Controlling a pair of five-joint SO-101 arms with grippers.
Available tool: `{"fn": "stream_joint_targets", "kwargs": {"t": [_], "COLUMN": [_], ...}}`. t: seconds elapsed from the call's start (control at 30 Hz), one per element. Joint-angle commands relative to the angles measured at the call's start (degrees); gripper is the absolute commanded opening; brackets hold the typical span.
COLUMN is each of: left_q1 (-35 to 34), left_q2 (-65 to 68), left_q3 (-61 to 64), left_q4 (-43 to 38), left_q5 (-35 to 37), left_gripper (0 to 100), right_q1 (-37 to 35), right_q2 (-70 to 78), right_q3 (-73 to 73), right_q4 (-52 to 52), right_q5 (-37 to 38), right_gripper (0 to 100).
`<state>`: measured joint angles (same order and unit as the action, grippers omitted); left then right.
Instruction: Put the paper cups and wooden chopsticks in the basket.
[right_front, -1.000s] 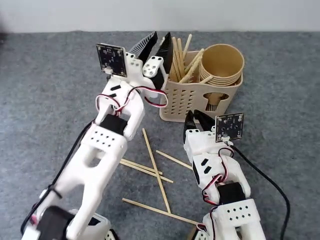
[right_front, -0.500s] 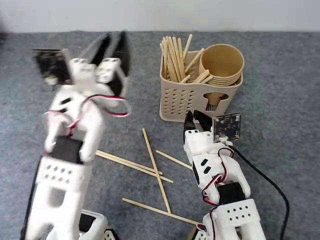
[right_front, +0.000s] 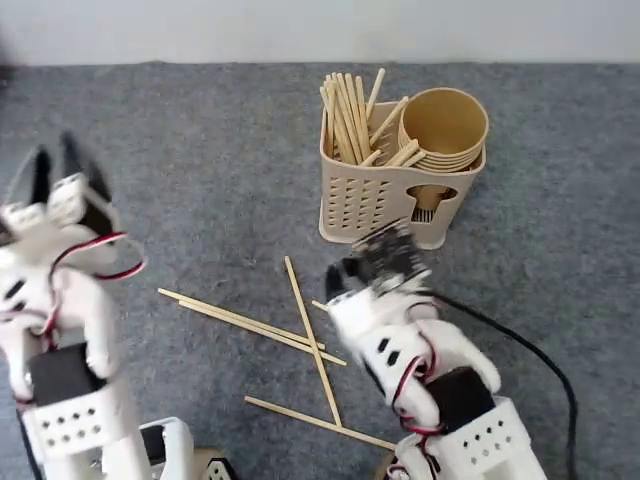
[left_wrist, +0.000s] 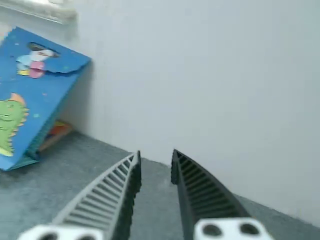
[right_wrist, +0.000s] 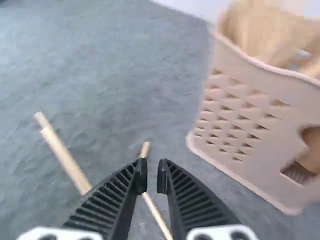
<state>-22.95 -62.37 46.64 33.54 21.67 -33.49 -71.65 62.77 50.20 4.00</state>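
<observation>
the left gripper (left_wrist: 156, 159) is holding nothing, its jaws are standing a little apart, and it is pointing toward a white wall (left_wrist: 225, 75), well apart from the basket (right_front: 372, 200). the right gripper (right_wrist: 150, 176) is showing only a narrow gap between its jaws, gripping nothing, well above the loose chopsticks (right_wrist: 145, 148), near the basket's wall. the paper cups (right_front: 445, 125) are sitting stacked in the basket beside a bundle of wooden chopsticks (right_front: 348, 108). other chopsticks (right_front: 312, 340) are lying on the grey table (right_front: 220, 130).

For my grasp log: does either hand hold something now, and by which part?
Nothing is held. The left hand is open and empty; the right hand hangs empty over a loose chopstick.
</observation>
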Motion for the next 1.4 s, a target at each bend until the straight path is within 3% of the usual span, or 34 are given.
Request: {"fn": "stream_joint_targets", "kwargs": {"t": [0.0, 0.17, 0.4, 0.6, 0.7, 0.97, 1.37], "left_q1": [-7.9, -14.3, -17.5, -20.6, -20.7, -20.7, -24.0], "left_q2": [-5.1, -9.8, -16.6, -24.7, -29.4, -41.8, -40.9], "left_q3": [2.3, 8.1, 16.7, 21.9, 24.7, 32.7, 33.5], "left_q4": [0.2, 0.2, 0.2, 0.2, 0.2, 0.3, 0.5], "left_q5": [-0.4, -0.5, -0.6, -0.6, -0.7, -4.1, -4.0], "left_gripper": [9, 9, 9, 9, 9, 9, 9], "right_q1": [-5.8, -8.9, -13.7, -16.0, -16.3, -18.2, -18.9], "right_q2": [4.4, 22.7, 52.0, 71.4, 79.0, 91.6, 100.3], "right_q3": [-4.7, -12.4, -28.9, -45.0, -52.6, -64.4, -65.7], "right_q4": [0.4, 1.5, 6.9, 14.8, 17.5, 21.4, 18.2], "right_q5": [3.9, 5.4, 9.1, 8.6, 8.6, 9.0, 9.0], "right_gripper": [5.8, 5.8, 6.3, 19.1, 20.5, 20.5, 20.4]}}
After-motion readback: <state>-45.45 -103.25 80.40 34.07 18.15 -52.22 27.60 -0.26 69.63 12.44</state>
